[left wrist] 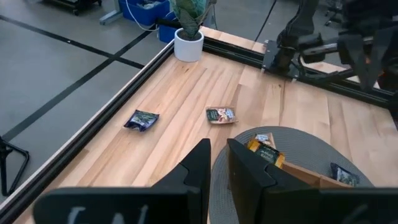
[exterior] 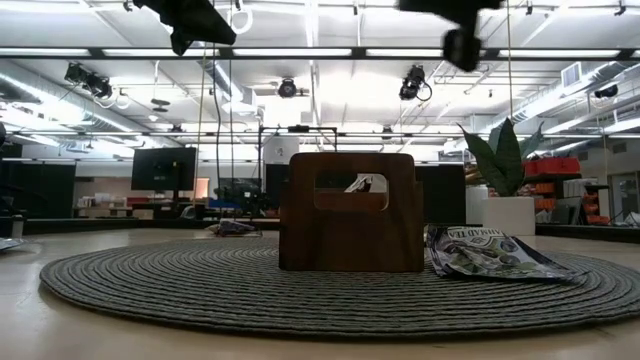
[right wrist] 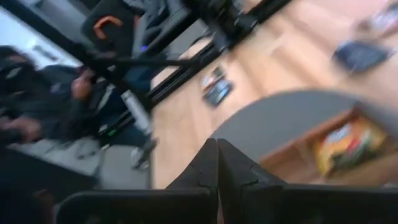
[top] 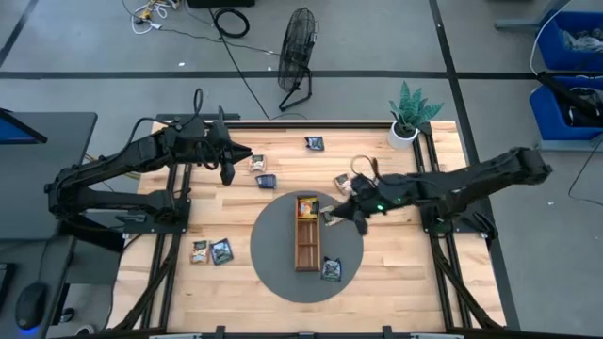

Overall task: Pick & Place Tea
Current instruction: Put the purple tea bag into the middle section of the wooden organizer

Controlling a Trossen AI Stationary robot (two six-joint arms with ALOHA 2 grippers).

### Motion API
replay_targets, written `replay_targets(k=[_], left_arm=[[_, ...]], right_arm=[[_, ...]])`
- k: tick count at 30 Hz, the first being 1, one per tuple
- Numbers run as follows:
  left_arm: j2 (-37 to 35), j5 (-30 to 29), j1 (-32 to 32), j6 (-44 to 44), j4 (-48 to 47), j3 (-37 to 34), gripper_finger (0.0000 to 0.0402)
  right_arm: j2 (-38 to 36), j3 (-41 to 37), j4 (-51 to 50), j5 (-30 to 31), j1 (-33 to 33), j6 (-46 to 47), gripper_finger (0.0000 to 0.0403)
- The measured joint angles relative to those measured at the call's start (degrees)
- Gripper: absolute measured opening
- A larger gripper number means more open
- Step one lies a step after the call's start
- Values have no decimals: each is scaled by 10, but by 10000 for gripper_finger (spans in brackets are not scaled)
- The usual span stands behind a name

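**Sachets scattered; both sets of fingers empty**

The wooden counter [top: 396, 273] carries a round grey mat [top: 273, 268], on which a narrow wooden tray [top: 307, 247] stands. An orange tea sachet [top: 307, 207] lies in the tray's far compartment, a dark one [top: 331, 270] on the mat just beside the tray. The right gripper [top: 359, 222] hangs over the mat near the tray, its fingers [right wrist: 217, 165] pressed together on nothing. The left gripper [top: 227, 172] is held near two sachets [top: 261, 171], its fingers [left wrist: 249, 171] slightly parted, nothing between them.
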Motion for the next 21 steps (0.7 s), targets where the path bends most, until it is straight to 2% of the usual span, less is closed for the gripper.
replay_targets(k=[6,11,16,21], left_arm=[[0,0,0,-8,0,0,53],[0,-2,0,-31,0,0,53],[0,-8,0,-48,0,0,53],[0,-13,0,-64,0,0,53]], right_arm=[[-80,-99,-7,-5,80,104,5],[-92,-161,-11,-4,145,197,36],[-73,-191,-4,10,185,232,87],[-43,-193,19,41,205,233,160]])
